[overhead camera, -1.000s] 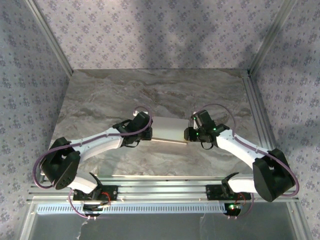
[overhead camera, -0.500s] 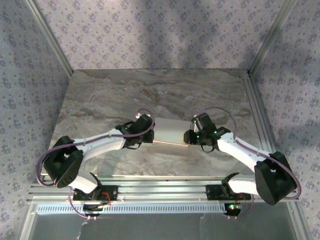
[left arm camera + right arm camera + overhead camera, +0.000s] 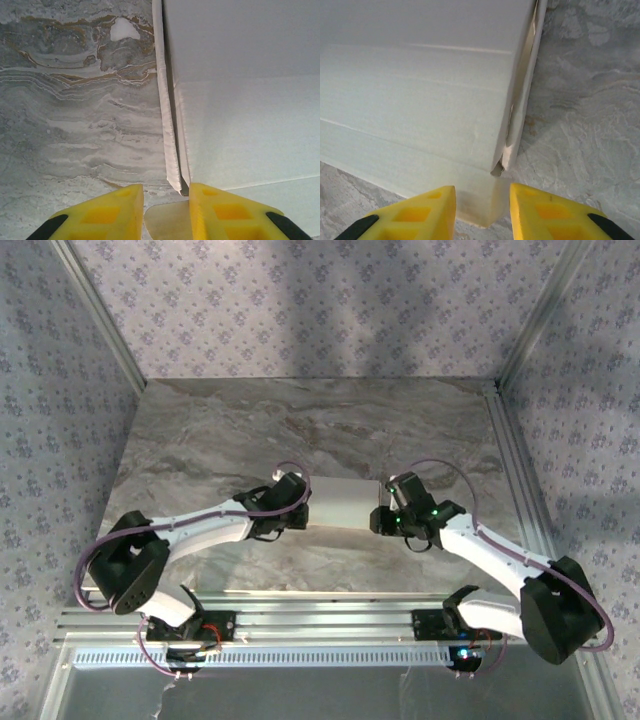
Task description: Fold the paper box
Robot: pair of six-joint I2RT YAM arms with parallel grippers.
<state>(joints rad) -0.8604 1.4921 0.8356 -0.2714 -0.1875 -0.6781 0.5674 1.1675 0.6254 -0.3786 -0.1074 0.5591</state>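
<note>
Starting at the left gripper (image 3: 165,196), the yellow fingers (image 3: 107,212) stand a little apart and clamp nothing. A small tab (image 3: 167,222) of the paper box (image 3: 240,100) lies in the gap between them. The box's end flap (image 3: 167,125) runs straight ahead of that gap, standing slightly off the main panel, which spreads ahead and to this hand's right. The marble table (image 3: 75,110) lies bare to its left. I judge the hand sits at this end to press the loose flap in, or to steady the box against a push from the far side.

In the top view the box lies flat on the table directly between the two hands, its ends just at their fingertips.

The right gripper (image 3: 482,194) mirrors this. Its fingers are likewise parted with nothing gripped, and the box's near corner pokes into the space between them, close to the right finger; I cannot tell whether it touches. A thin end flap (image 3: 524,100) gapes slightly ahead of the gap, with the broad panel ahead and to the left. Both flaps look not yet tucked, so the closing of the ends seems unfinished.
</note>
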